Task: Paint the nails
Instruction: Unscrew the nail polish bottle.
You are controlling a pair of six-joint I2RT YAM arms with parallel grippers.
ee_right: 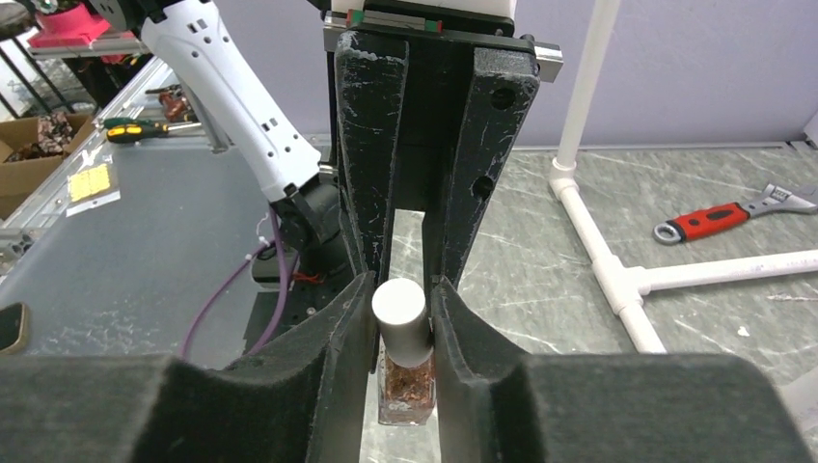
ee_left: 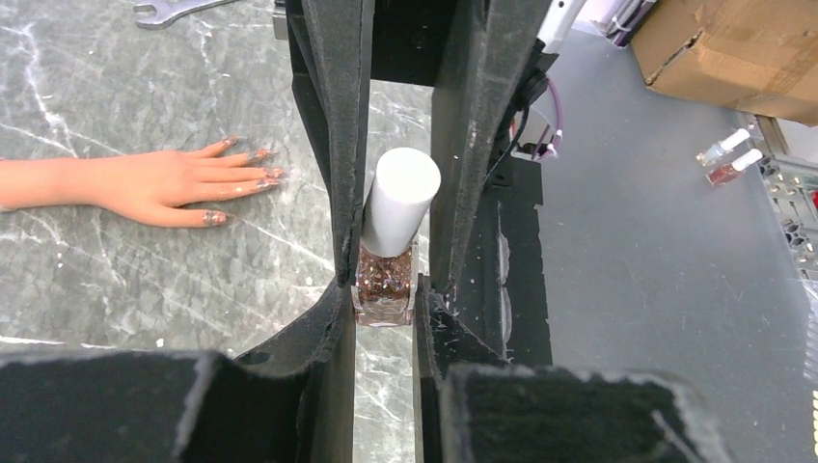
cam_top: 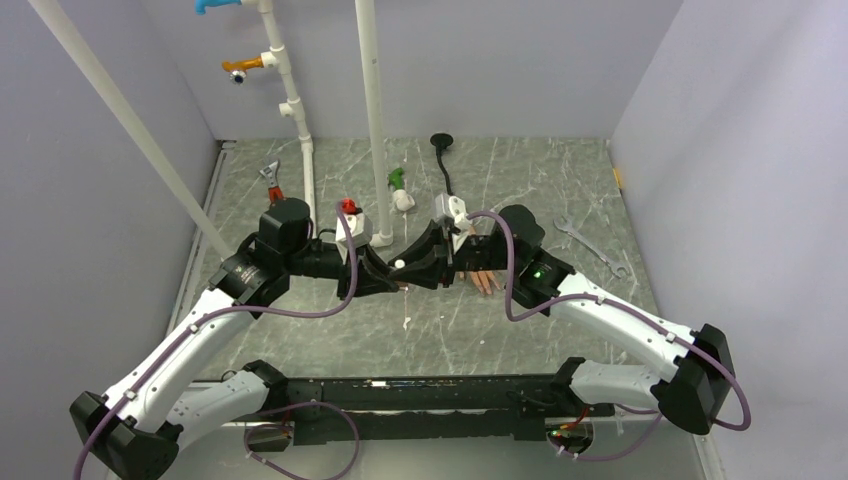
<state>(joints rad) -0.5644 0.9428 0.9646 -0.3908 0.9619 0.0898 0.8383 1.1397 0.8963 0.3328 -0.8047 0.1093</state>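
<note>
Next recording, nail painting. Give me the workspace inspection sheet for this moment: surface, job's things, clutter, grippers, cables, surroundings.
Surface: grey-green marbled tabletop, white flecks near the middle.
Job's things: mannequin hand lies flat, palm down; nails show glittery polish. Polish bottle sits between both grippers, white cap on.
Clutter: red-handled wrench, silver spanner, green-and-white item, all apart from the hand.
Grippers: left gripper shut on the bottle's glass body; right gripper opening around the cap.
Cables: purple cables loop along both arms.
Surroundings: white pipes at the back, pale walls; cardboard box beyond the table.
</note>
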